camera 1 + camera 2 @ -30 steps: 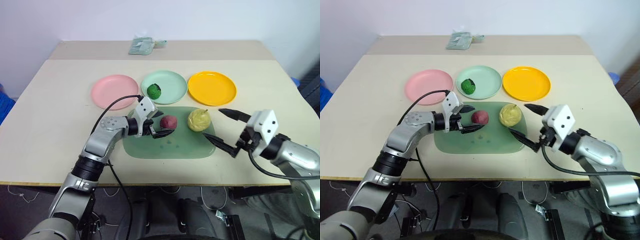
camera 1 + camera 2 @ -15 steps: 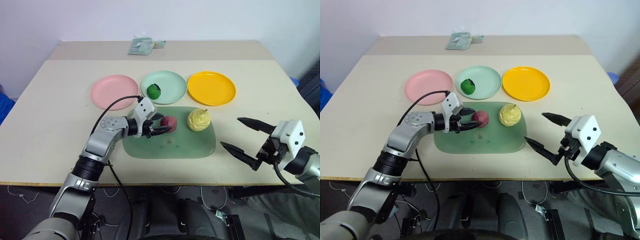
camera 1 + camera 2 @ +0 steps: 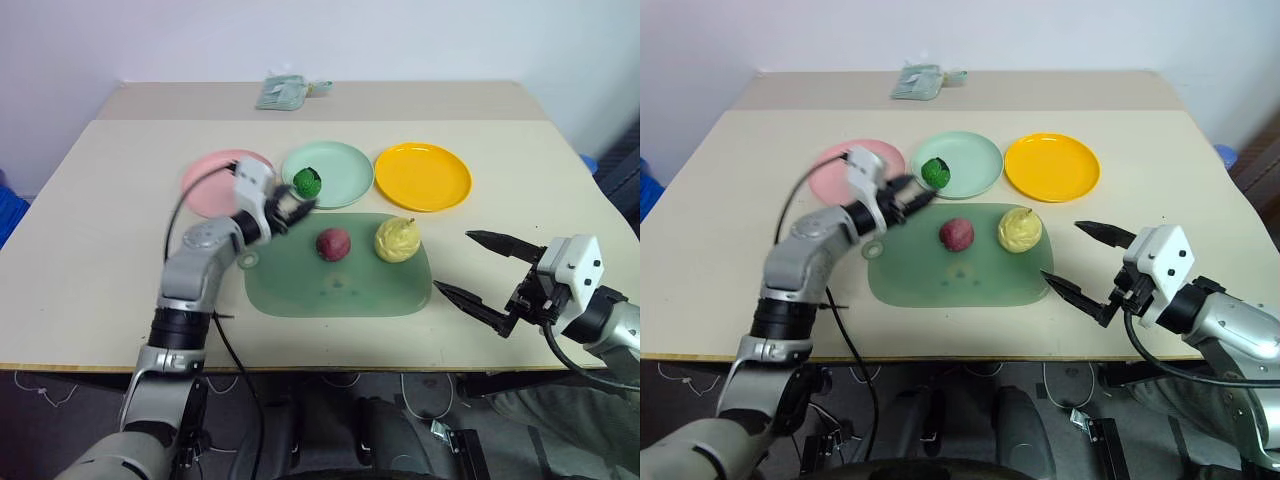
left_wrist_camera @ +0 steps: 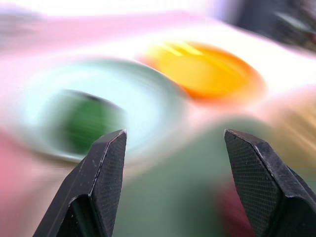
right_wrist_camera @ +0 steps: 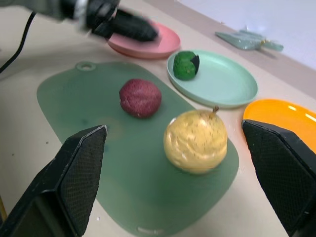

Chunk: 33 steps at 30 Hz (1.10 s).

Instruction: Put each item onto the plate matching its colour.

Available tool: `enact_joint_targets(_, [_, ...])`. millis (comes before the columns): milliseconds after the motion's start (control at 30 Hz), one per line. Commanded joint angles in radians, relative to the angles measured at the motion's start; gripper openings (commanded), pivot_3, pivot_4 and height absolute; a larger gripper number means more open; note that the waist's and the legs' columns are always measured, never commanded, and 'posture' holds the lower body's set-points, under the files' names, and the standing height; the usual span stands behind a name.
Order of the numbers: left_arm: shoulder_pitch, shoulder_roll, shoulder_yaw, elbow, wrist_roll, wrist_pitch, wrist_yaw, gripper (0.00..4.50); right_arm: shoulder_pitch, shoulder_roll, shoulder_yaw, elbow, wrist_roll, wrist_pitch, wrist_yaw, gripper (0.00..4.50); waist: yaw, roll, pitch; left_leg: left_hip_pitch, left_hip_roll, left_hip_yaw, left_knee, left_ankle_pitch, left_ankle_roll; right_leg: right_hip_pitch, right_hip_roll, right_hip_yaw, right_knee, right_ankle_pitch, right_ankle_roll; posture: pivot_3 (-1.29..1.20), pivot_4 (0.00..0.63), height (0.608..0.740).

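On the green mat [image 3: 340,285], the red fruit [image 3: 333,243] lay ungrasped after the left end effector [image 3: 293,207], fingers parted and empty, pulled away toward the pink plate [image 3: 213,172].

3 plates [image 3: 423,176] – 3 toy foods [image 3: 333,243] – 1 mat [image 3: 340,290]

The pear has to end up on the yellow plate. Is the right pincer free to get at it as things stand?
Probably yes. The right pincer is open and empty, beside the mat's right edge, and nothing stands between it and the pear.
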State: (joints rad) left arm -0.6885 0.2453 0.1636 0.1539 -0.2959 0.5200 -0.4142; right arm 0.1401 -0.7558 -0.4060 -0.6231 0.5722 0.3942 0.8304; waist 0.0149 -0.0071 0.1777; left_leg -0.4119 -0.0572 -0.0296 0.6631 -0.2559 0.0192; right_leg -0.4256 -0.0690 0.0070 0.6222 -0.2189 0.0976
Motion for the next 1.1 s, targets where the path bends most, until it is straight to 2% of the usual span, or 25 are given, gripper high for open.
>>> enact_joint_targets(33, [-0.025,-0.002,0.074,0.058,-0.002,-0.036,0.105,3.22,-0.026,-0.002,0.005,-0.001,0.006,-0.022,0.000,4.50,0.001,0.000,0.000,0.000,0.000,0.000,0.000,0.000,0.000,0.000,0.000,0.000,0.000,0.000,0.000,0.00,0.150,0.740])
enact_joint_targets(200, [0.003,-0.011,0.018,-0.020,-0.070,0.003,-0.019,3.22,-0.048,-0.006,0.015,0.016,0.004,-0.020,0.002,4.50,0.016,-0.001,0.000,0.000,0.000,0.000,0.001,0.000,0.000,0.001,0.001,0.000,0.000,0.000,0.000,0.00,0.150,0.740])
enact_joint_targets(233, [0.032,0.000,-0.008,-0.082,-0.128,0.051,-0.101,3.22,-0.053,-0.006,0.019,0.016,0.001,-0.019,-0.002,4.50,0.021,-0.001,0.000,0.000,0.000,0.000,0.001,0.000,0.000,0.001,0.001,0.000,0.000,0.000,0.000,0.00,0.150,0.740])
enact_joint_targets(333, [0.101,0.046,-0.077,-0.207,-0.209,0.150,-0.239,3.99,-0.062,-0.003,0.027,0.009,-0.006,-0.016,-0.016,4.50,0.023,0.000,0.000,0.000,0.000,0.000,0.001,0.000,0.000,0.001,0.000,0.001,0.000,0.000,-0.001,0.00,0.150,0.740])
enact_joint_targets(367, [0.111,0.057,-0.086,-0.221,-0.217,0.166,-0.250,4.46,-0.062,-0.002,0.027,0.006,-0.006,-0.014,-0.019,4.50,0.023,0.000,0.000,0.000,0.000,0.000,0.001,0.000,0.000,0.001,0.000,0.001,0.000,0.000,-0.001,0.00,0.150,0.740])
enact_joint_targets(533, [0.108,0.103,-0.158,-0.222,-0.197,0.178,-0.308,4.46,-0.068,-0.005,0.033,-0.008,-0.004,-0.003,-0.038,4.50,0.024,0.000,0.000,0.001,0.000,0.000,0.001,0.000,0.000,0.001,0.000,0.001,0.000,-0.002,-0.005,0.00,0.150,0.740])
enact_joint_targets(900, [0.014,0.064,-0.353,-0.020,0.005,0.027,-0.313,4.46,-0.065,-0.010,0.026,-0.057,0.006,0.033,-0.085,4.50,0.025,0.000,0.000,0.000,0.000,0.001,0.001,0.000,0.000,0.001,0.000,0.002,-0.002,-0.002,-0.004,0.00,0.150,0.740])
enact_joint_targets(1100, [0.000,0.031,-0.367,0.055,0.042,0.009,-0.311,4.46,-0.047,-0.010,0.007,-0.087,0.010,0.051,-0.103,4.50,0.025,0.000,0.000,0.000,0.000,0.001,0.001,0.000,0.000,0.001,0.000,0.002,-0.002,-0.002,-0.004,0.00,0.150,0.740])
